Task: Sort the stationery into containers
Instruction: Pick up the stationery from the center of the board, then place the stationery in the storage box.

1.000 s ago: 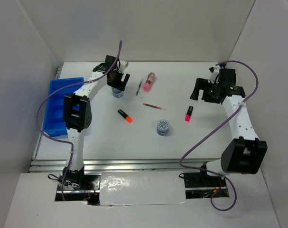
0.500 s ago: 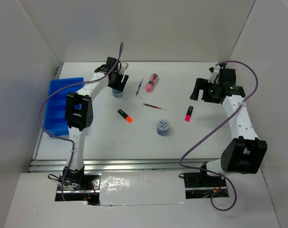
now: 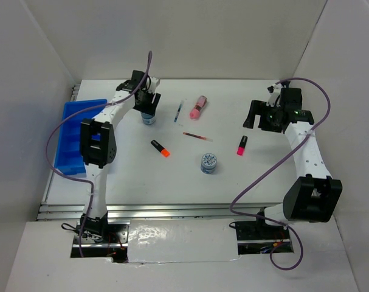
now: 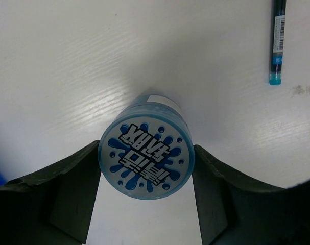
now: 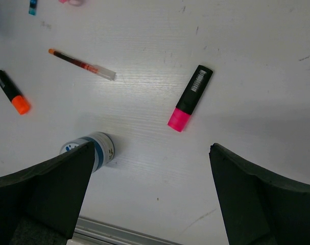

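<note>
Table [image 3: 172, 182], overhead view, read from the largest item down. Blue tray [image 3: 72, 140] lies at the left edge of the frame, partly behind the left arm, and I see no stationery in it.

Left gripper [image 3: 148, 108] [image 4: 146, 153], upper left of centre, straddles a small lidded tub. Both pads appear to touch its sides, so I count it as grasped, and it seems to rest on the table. Right gripper [image 3: 260, 115] [image 5: 152, 153], upper right, hangs with jaws spread wide and nothing between them.

Second small lidded tub sits below centre. Pink marker [image 3: 198, 107] lies upper centre. Black-pink highlighter [image 3: 241, 146] [image 5: 190, 98] is right of centre, black-orange highlighter [image 3: 160, 148] [image 5: 12, 92] left of centre. Red pen [image 3: 198, 136] [image 5: 82, 65] lies at centre, and blue pen [image 3: 179, 111] [image 4: 277, 41] is near the grasped tub.

Step in hand, as I judge it, is securing the tub for the carry to the tray. I would keep the pads level across its widest part, firm the squeeze before lifting, then rise straight up, clear of the blue pen.

Only the left wrist view shows pad contact and the tub's printed top. Only the overhead view shows most of the tray. The right wrist view alone resolves the white label on the black-pink highlighter.
</note>
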`<state>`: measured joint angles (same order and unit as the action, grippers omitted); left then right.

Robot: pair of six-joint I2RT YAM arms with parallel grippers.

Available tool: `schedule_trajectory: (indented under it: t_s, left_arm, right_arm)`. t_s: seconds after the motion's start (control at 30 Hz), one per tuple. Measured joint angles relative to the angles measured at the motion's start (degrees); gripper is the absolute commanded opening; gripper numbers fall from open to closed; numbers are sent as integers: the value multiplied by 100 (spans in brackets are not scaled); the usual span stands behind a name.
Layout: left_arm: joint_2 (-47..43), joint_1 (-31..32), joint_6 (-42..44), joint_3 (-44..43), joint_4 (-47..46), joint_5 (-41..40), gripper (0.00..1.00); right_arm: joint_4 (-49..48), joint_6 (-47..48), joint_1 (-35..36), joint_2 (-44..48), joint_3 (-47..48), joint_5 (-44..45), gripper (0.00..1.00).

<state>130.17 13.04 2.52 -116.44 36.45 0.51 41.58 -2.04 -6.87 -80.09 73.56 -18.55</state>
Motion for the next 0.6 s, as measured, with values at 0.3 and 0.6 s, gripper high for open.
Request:
schedule_trajectory:
  t_s: [0.3, 0.6]
  left_arm:
    - [-1547, -1150, -188, -367, 695, 304, 17]
    - [-2693, -2959, -133, 201, 656, 332, 14]
  right_arm:
    - [0, 4, 55, -42, 0, -96, 100]
    - [2, 24, 297, -267, 0, -188, 100]
